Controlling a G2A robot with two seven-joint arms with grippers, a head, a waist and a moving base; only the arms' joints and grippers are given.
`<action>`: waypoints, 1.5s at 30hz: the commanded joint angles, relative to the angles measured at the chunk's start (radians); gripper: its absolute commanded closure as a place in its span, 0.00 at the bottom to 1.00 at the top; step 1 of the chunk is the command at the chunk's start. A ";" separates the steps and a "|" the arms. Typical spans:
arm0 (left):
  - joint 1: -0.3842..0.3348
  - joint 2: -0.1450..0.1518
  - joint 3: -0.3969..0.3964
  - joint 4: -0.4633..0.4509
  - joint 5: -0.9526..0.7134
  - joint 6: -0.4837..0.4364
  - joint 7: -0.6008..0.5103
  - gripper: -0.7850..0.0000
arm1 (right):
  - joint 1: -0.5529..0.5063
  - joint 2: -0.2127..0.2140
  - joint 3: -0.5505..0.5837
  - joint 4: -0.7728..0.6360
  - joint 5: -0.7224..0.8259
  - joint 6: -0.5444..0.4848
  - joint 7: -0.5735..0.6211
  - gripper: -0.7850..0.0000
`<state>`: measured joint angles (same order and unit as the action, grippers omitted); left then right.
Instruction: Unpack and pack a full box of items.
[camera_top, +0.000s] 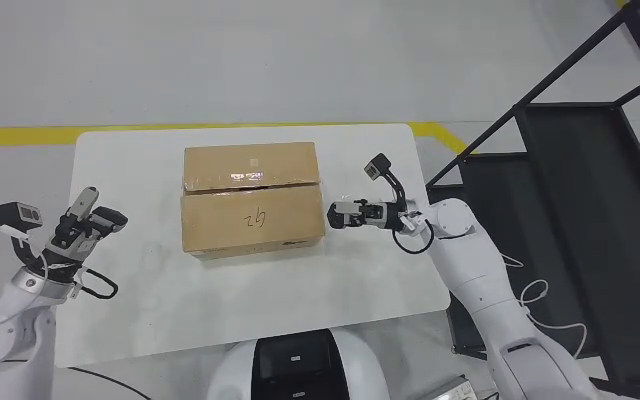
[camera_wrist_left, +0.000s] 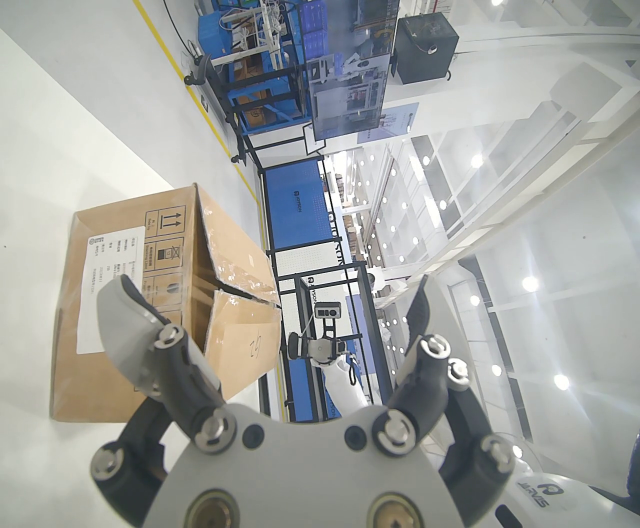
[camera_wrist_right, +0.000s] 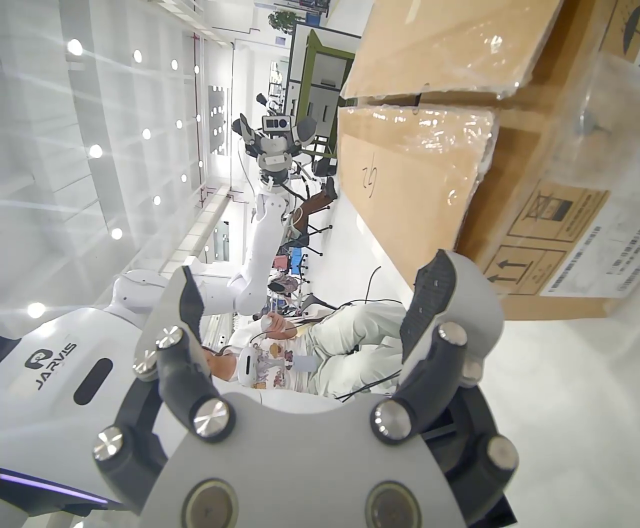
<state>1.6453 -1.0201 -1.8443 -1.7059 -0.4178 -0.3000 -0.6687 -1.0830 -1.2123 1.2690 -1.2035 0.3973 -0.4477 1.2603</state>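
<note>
Left gripper (camera_wrist_left: 270, 300), spread wide and empty, is seen at the table's (camera_top: 130, 300) left edge, well apart from the box (camera_top: 252, 198). Right gripper (camera_top: 333, 214), likewise wide and empty, is held just beside the box's right end. At mid-table the box is shown with flaps (camera_top: 250, 225) shut, wrinkled tape (camera_wrist_right: 425, 125) along the seam. Pushed from one side only, it could be slid away; tape could hold a flap down.
</note>
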 joint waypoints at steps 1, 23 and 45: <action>0.000 0.000 0.000 0.000 0.000 0.000 0.000 0.00 | 0.005 0.002 -0.006 0.008 -0.017 -0.011 0.001 0.00; 0.000 0.000 0.000 0.000 0.000 0.000 0.000 0.00 | 0.247 -0.022 -0.212 0.271 -0.104 -0.232 -0.120 0.00; 0.000 0.000 0.000 0.000 0.000 0.000 0.000 0.00 | 0.211 0.029 -0.242 0.082 0.255 -0.084 0.029 0.00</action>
<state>1.6453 -1.0201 -1.8443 -1.7059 -0.4178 -0.3000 -0.6686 -0.8642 -1.1876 1.0230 -1.1047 0.6371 -0.5433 1.2770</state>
